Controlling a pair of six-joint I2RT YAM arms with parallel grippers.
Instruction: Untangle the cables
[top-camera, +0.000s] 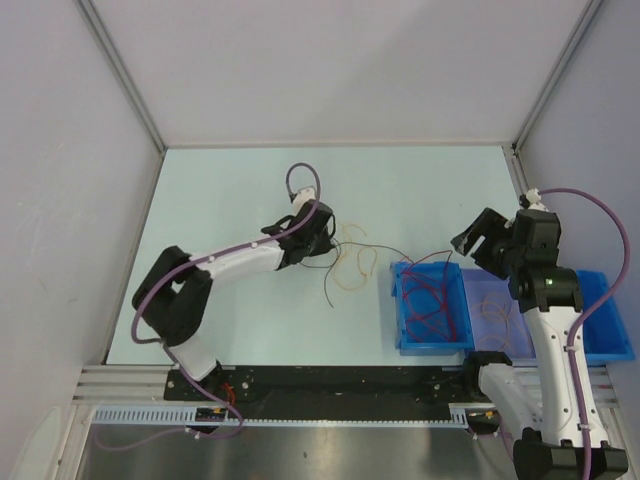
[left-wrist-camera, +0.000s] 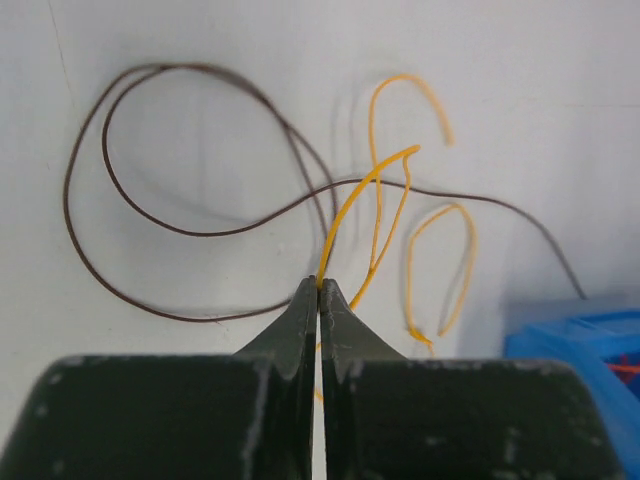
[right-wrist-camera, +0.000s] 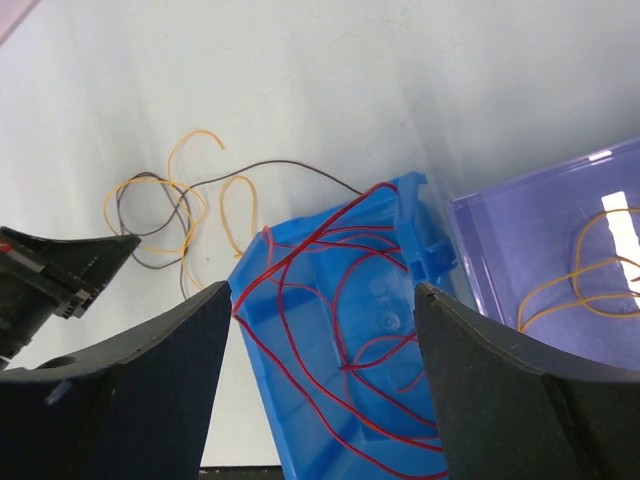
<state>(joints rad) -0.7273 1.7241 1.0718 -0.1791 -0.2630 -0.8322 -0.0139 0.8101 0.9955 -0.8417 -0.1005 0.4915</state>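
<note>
Pinching thin orange cable (left-wrist-camera: 334, 227): left claw (left-wrist-camera: 319, 285) | right claw (right-wrist-camera: 322, 300) spread | brown cable (left-wrist-camera: 200, 235) looped

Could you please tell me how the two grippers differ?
The left gripper is shut on an orange cable; the right gripper is open and empty. The left gripper is a little above the table; the right gripper hangs above the blue bin of red cables. Both have dark fingers.
</note>
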